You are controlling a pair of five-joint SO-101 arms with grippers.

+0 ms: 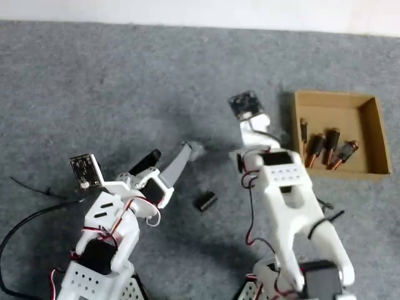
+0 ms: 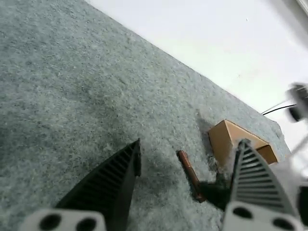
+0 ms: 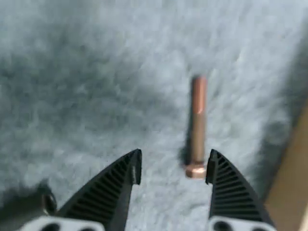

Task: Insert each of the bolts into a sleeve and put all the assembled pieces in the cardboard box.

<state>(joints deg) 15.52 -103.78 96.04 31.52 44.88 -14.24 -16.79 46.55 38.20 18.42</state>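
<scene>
A copper-coloured bolt (image 3: 198,125) lay flat on the grey carpet (image 1: 125,94), its flanged head turned toward the right gripper (image 3: 175,154) and its smooth shank running straight away from it, roughly in line with the jaws. That gripper hung low over the carpet with its jaws partly open and nothing between them; the bolt's head sat just inside the tip of one jaw, apparently not touching it. The bolt rested near the outer wall of the cardboard box (image 1: 350,122). Inside the box lay what looked like four assembled pieces (image 1: 315,149), dark sleeves with copper ends showing, grouped toward the side nearer the arms and mostly slanted across the box floor; the count is hard to confirm from the high view. A single short black sleeve (image 1: 205,201) lay on its side on the carpet between the two arms, angled diagonally and well apart from the box. The left gripper (image 2: 190,147) was wide open and also empty, held above the carpet and aimed toward the bolt and the box beyond it.
</scene>
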